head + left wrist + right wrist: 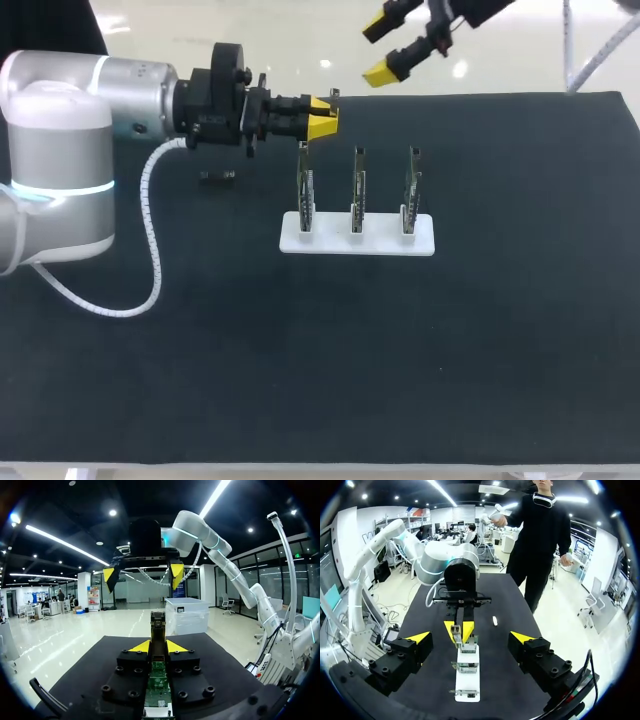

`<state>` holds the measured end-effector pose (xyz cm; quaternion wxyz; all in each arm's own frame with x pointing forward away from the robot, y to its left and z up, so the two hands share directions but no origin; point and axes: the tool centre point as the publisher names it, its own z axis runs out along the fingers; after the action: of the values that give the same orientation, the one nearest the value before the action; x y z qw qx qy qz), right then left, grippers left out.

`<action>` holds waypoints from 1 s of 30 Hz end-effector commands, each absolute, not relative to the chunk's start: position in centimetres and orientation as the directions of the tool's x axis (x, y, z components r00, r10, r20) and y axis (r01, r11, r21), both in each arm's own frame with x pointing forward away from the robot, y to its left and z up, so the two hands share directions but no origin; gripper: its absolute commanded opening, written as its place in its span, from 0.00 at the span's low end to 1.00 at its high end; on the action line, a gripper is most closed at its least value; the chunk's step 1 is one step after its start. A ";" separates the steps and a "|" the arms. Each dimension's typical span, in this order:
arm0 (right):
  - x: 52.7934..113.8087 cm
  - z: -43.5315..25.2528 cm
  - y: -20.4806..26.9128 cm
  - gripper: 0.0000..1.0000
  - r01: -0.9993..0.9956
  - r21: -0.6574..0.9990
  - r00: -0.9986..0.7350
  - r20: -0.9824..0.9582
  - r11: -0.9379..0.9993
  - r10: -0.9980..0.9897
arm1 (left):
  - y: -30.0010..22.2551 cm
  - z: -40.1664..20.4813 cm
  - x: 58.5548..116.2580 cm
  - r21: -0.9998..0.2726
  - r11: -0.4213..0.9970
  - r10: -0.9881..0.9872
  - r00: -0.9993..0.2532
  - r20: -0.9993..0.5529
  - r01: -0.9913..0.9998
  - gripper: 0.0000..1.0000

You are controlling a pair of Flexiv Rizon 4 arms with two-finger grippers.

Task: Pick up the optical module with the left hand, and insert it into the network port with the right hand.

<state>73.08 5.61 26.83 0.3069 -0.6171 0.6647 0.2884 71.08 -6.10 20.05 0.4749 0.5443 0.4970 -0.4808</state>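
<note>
Black matte tabletop point(300, 360) | L claw point(322, 120) pinches slim optical module point(305, 190) (above white rack point(380, 244)) | R claw point(376, 52) wide

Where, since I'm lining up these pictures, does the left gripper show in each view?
Head view: left gripper, upper middle, above the leftmost board in the white rack.
Left wrist view: its own, nearest the camera, closed on a small optical module.
Right wrist view: straight ahead, at the rack's far end.
Shared landmark: that module.
</note>
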 end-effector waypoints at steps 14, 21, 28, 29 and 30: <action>71.4 24.7 9.2 1.00 -0.986 -0.033 -0.078 -0.772 0.162 -0.631 | -6.1 20.0 71.1 0.040 -0.055 0.084 0.044 -0.996 0.998 0.00; 71.4 24.3 9.2 0.85 -0.987 -0.040 -0.069 -0.773 0.157 -0.631 | -6.1 20.0 71.1 0.040 -0.055 0.084 0.044 -0.996 0.998 0.00; 71.1 23.9 9.1 0.49 -0.987 -0.045 -0.064 -0.776 0.156 -0.627 | -6.1 20.0 71.1 0.040 -0.055 0.084 0.044 -0.996 0.998 0.00; 71.1 23.8 9.1 0.49 -0.987 -0.046 -0.063 -0.777 0.157 -0.626 | -6.1 20.0 71.1 0.040 -0.055 0.084 0.044 -0.996 0.998 0.00; 71.1 23.7 9.2 0.49 -0.986 -0.047 -0.063 -0.778 0.158 -0.625 | -6.1 20.0 71.1 0.040 -0.055 0.084 0.044 -0.996 0.998 0.00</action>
<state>71.30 9.13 23.96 0.3385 -0.5944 0.6796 0.2651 71.08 -6.10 20.05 0.4749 0.5443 0.4970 -0.4809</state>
